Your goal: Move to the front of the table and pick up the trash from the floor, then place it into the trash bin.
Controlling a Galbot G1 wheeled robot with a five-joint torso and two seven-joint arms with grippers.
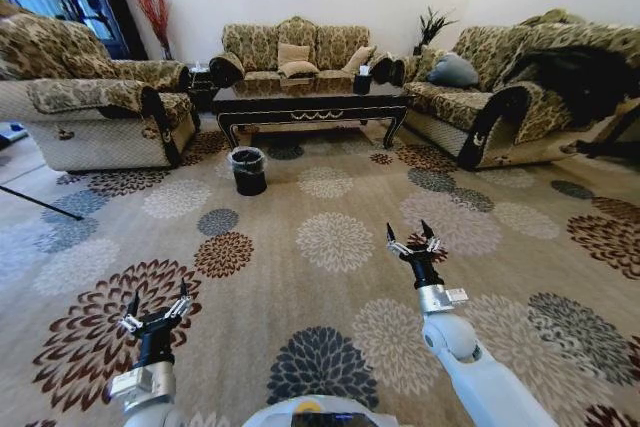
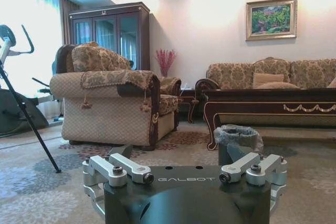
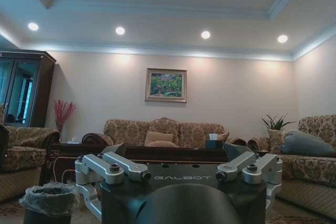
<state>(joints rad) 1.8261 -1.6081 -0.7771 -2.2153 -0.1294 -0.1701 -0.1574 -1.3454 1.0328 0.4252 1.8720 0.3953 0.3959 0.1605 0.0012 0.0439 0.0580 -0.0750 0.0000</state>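
Hovering low over the flowered carpet, left pincer [image 1: 156, 308] and right pincer [image 1: 414, 239] both spread wide, empty — small round black bag-lined trash bin [image 1: 248, 170] upper centre-left, before the glossy dark-wood table [image 1: 312, 100].

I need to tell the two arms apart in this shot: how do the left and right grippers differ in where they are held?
The left gripper sits nearer the robot, over a brown flower on the carpet; the right gripper reaches farther forward toward the table. The trash bin stands ahead, closer to the left gripper's side. Both are open, empty and point forward.
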